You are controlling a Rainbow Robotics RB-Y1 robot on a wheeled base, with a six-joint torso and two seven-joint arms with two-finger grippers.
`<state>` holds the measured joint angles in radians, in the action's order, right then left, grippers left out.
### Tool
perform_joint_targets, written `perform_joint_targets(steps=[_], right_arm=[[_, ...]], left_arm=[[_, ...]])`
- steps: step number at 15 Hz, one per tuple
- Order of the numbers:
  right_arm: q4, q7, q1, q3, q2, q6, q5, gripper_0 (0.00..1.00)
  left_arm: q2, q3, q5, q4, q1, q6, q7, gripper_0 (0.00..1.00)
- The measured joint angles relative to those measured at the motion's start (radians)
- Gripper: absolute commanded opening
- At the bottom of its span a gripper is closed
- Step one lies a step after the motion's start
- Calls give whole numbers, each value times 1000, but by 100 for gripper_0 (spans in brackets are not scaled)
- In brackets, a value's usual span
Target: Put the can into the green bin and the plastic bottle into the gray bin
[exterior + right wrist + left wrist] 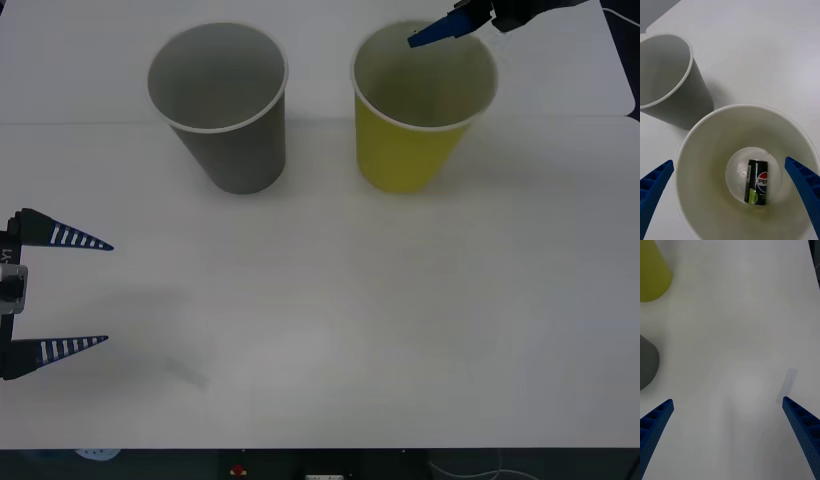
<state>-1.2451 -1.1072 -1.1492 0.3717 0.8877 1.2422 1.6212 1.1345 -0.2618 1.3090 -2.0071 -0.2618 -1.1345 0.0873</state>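
right wrist view had the can (757,182) lying in the green bin (703,157), below the right gripper's (730,195) spread jaws; left gripper (85,292) likewise apart.

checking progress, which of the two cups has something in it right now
The green bin, the yellow-green cup under the open right gripper: the can lies at its bottom. The gray bin beside it looks empty.

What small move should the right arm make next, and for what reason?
Probably lift the right claw straight up and away from the green bin. The can already lies on its side on the bin's bottom, and the claw stands open above it, holding nothing.
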Motion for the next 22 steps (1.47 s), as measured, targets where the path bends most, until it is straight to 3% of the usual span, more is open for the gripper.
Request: perform_joint_targets(steps=[5, 11, 16, 22], right_arm=[[-153, 71, 139, -45, 107, -35, -128, 100], [-240, 408, 373, -143, 205, -34, -373, 100], [-383, 622, 631, -258, 285, -34, -467, 100], [-435, 871, 897, -421, 300, 59, -517, 100]], left_arm=[[0, 0, 0, 0, 0, 0, 0, 100], [0, 0, 0, 0, 0, 0, 0, 100], [0, 0, 0, 0, 0, 0, 0, 100], [0, 0, 0, 0, 0, 0, 0, 100]])
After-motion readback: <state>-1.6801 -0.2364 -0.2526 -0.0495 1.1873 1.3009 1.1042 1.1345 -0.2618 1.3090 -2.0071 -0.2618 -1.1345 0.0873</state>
